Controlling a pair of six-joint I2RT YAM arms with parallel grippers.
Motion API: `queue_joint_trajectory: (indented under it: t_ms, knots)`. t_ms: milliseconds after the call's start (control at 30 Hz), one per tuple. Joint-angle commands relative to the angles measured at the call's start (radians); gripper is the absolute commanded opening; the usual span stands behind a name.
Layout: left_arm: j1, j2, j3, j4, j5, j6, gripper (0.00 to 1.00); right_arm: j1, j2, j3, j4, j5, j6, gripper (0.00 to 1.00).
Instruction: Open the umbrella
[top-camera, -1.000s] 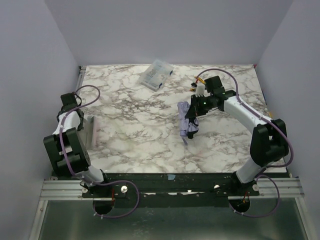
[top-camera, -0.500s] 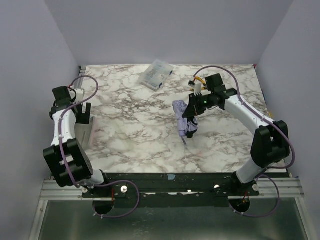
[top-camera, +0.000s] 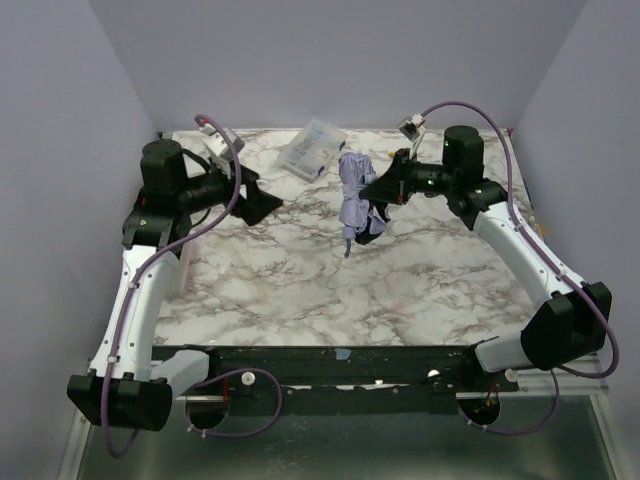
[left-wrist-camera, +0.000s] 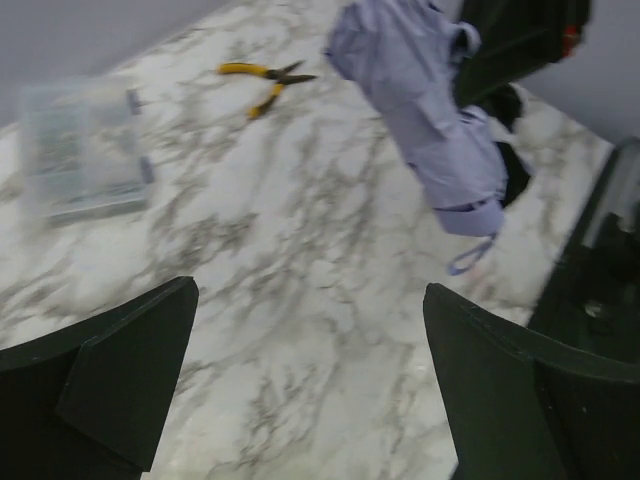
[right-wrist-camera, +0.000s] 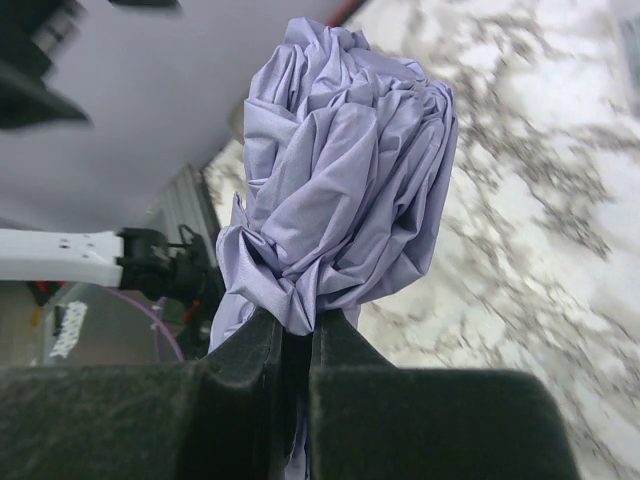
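- The right end effector (right-wrist-camera: 297, 330) is clamping down on the umbrella (right-wrist-camera: 345, 180), its jaws sitting almost together with a fold of lavender fabric squeezed in the gap.
- The umbrella is hanging from that grip as a crumpled bundle. In the top view it is sitting just past the middle of the bench (top-camera: 280, 280) toward 12 o'clock, and it is looking lifted off the marble. Its strap loop (left-wrist-camera: 470, 262) is dangling toward 6 o'clock.
- The left end effector (top-camera: 262, 203) is standing wide open and holding nothing. It is moving fast at about 9 o'clock from the umbrella and facing it, with clear space between them.
- Farther out, a clear plastic box (top-camera: 313, 148) is lying at 11 o'clock from the umbrella near the far edge, and yellow-handled pliers (left-wrist-camera: 262, 80) are resting on the marble to the right of it.
- By my reading, only the pick-up and presenting are done. The canopy is staying bunched shut, no ribs are spreading, and the shaft and handle are hiding from view. The second grasp, the pulling apart and the spreading of the canopy are all remaining.
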Motion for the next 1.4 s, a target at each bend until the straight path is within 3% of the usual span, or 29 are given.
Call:
queue_joint_trajectory:
  t_ms: [0,200,333,533,733,900,1067,1100,1167,1267,1300,1367]
  knots:
    - [-0.235,-0.004,-0.089,0.278,0.200,-0.331,0.97,-0.002,-0.060,-0.036,0.348,-0.199,0.236,0.01]
    - [-0.407,0.032,-0.124,0.426,0.169,-0.455,0.96,-0.001,-0.078,-0.053,0.476,-0.258,0.359,0.01]
    - [-0.414,0.030,-0.155,0.509,0.105,-0.551,0.75,-0.001,-0.077,-0.031,0.371,-0.293,0.290,0.01]
    - [-0.456,0.068,-0.172,0.557,0.080,-0.647,0.98,0.001,-0.131,-0.116,0.496,-0.216,0.377,0.01]
    - [-0.496,0.121,-0.165,0.551,0.017,-0.718,0.95,0.011,-0.120,-0.112,0.516,-0.182,0.384,0.01]
    - [-0.527,0.139,-0.149,0.491,-0.045,-0.700,0.89,0.030,-0.127,-0.127,0.515,-0.141,0.383,0.01]
    - [-0.549,0.162,-0.142,0.488,-0.045,-0.705,0.88,0.051,-0.139,-0.166,0.575,-0.158,0.415,0.01]
    - [-0.552,0.164,-0.142,0.499,-0.031,-0.713,0.83,0.053,-0.141,-0.171,0.577,-0.154,0.415,0.01]
    - [-0.554,0.167,-0.144,0.526,-0.006,-0.721,0.59,0.053,-0.147,-0.182,0.586,-0.140,0.416,0.02]
    - [-0.554,0.162,-0.146,0.522,0.012,-0.688,0.36,0.053,-0.149,-0.172,0.568,-0.132,0.412,0.12]
    - [-0.553,0.158,-0.145,0.508,0.012,-0.667,0.23,0.053,-0.150,-0.161,0.545,-0.131,0.399,0.19]
    - [-0.554,0.146,-0.143,0.475,-0.001,-0.621,0.06,0.053,-0.154,-0.139,0.496,-0.118,0.373,0.51]
